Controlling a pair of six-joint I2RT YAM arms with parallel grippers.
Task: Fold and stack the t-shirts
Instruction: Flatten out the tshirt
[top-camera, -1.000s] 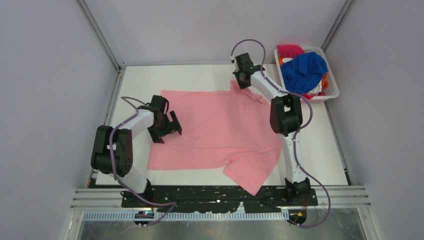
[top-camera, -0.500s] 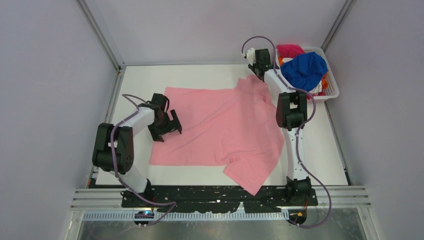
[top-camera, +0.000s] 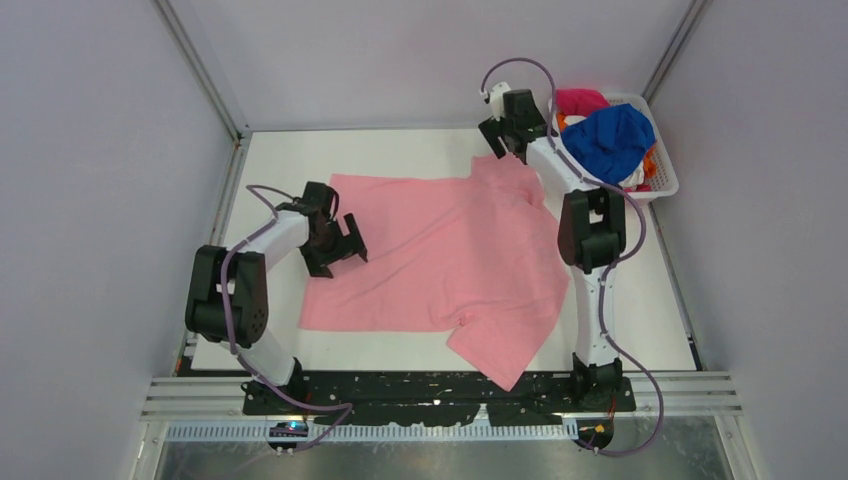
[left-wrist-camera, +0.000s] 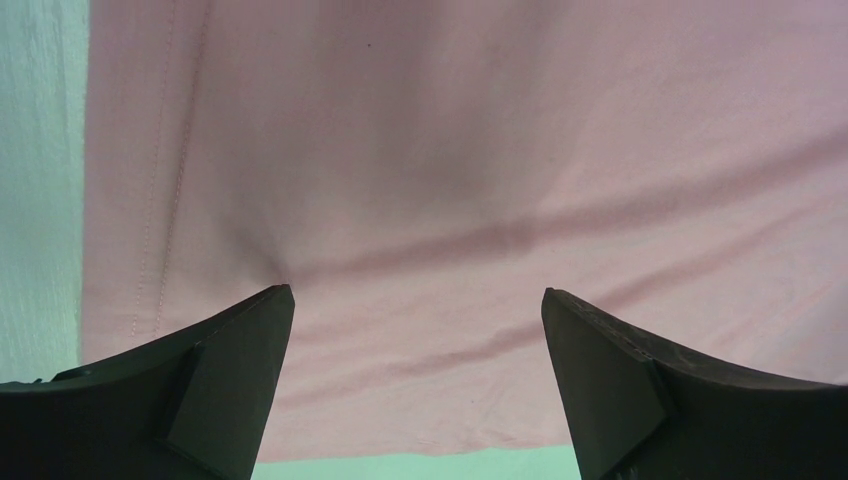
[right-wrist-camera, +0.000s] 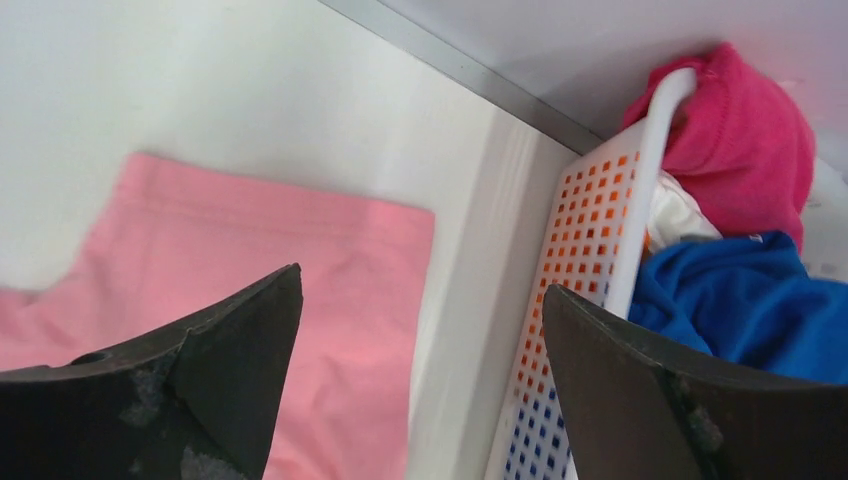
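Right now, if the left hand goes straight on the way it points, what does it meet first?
The pink shirt, near its edge; the open left hand aims right at it. Gap unclear.

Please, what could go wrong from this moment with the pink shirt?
The right gripper, open, hangs close beside the mesh basket; a swing could catch its wall. The near sleeve of the pink shirt lies past the front edge of the table, so a fold may drag it off.
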